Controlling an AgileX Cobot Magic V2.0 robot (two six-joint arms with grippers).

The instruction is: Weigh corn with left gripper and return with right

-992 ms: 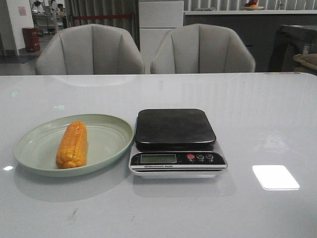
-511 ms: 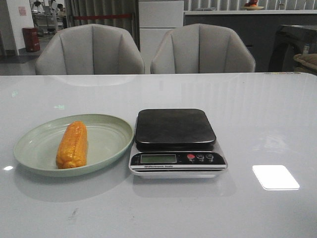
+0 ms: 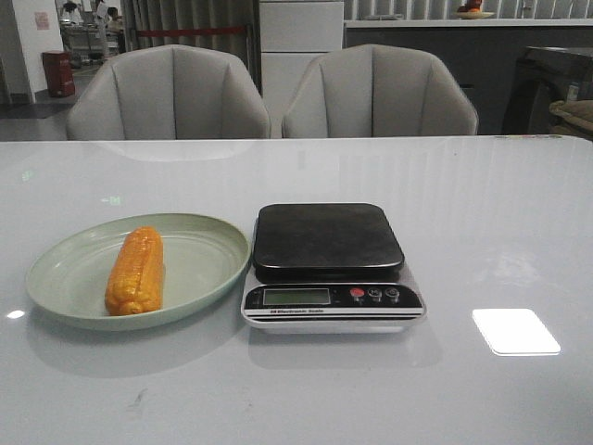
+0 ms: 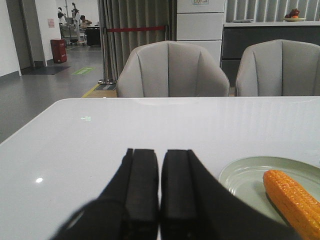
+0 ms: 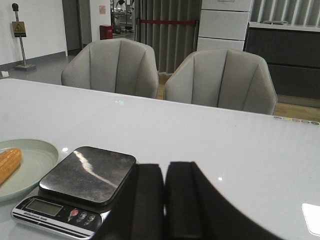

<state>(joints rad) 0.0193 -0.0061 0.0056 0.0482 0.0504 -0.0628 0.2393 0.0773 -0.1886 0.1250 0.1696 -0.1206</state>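
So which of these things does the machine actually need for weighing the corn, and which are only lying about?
Needed for the job:
- orange-yellow corn cob
- pale green plate holding it
- black-topped digital kitchen scale
- black left gripper, fingers together
- black right gripper, fingers together

Just there:
- two grey padded chairs
- glossy white table

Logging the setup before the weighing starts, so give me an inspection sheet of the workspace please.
Surface: white glossy table, bright light patch near its right front.
Job's things: corn lying in a pale green plate; scale just right of the plate, platform bare.
Clutter: nothing seen.
Grippers: left tool shut, holding nothing, back from the plate; right tool shut, holding nothing, back from the scale.
Cables: nothing seen.
Surroundings: two grey chairs behind the table, white cabinet, dark counter, red bin far left.
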